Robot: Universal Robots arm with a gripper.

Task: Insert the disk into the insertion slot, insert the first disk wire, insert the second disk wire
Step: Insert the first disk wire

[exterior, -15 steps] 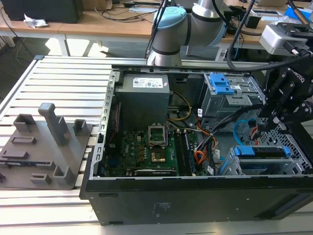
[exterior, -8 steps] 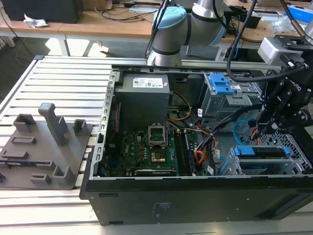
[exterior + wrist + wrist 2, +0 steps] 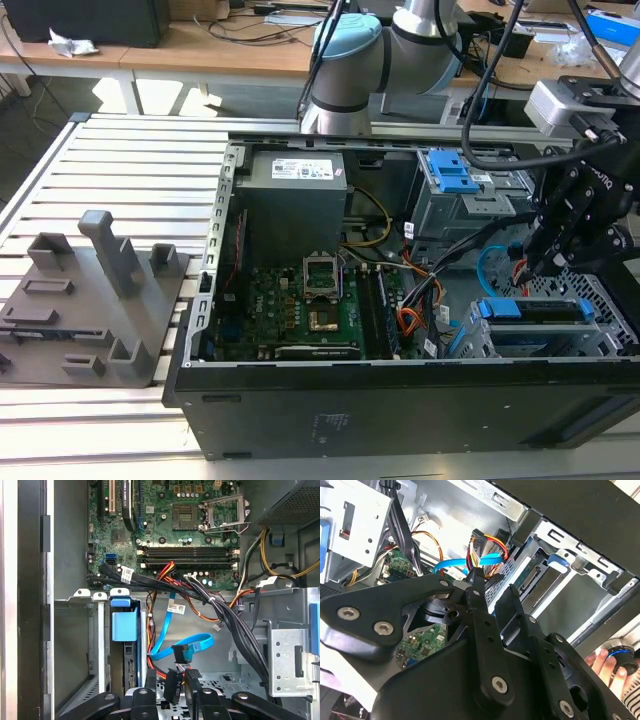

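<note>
One black wire connector (image 3: 173,692) was between the gripper's part-open fingers, just beside the blue-framed disk (image 3: 124,626) inside the grey metal insertion slot (image 3: 101,645).

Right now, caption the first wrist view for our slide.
Pincer at a black plug, beside the blue-framed disk seated in its cage.

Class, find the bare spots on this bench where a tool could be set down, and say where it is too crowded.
Bare slats lie beyond the grey fixture, at the exterior view's left of the case. Crowded: cables around the gripper inside the case.
</note>
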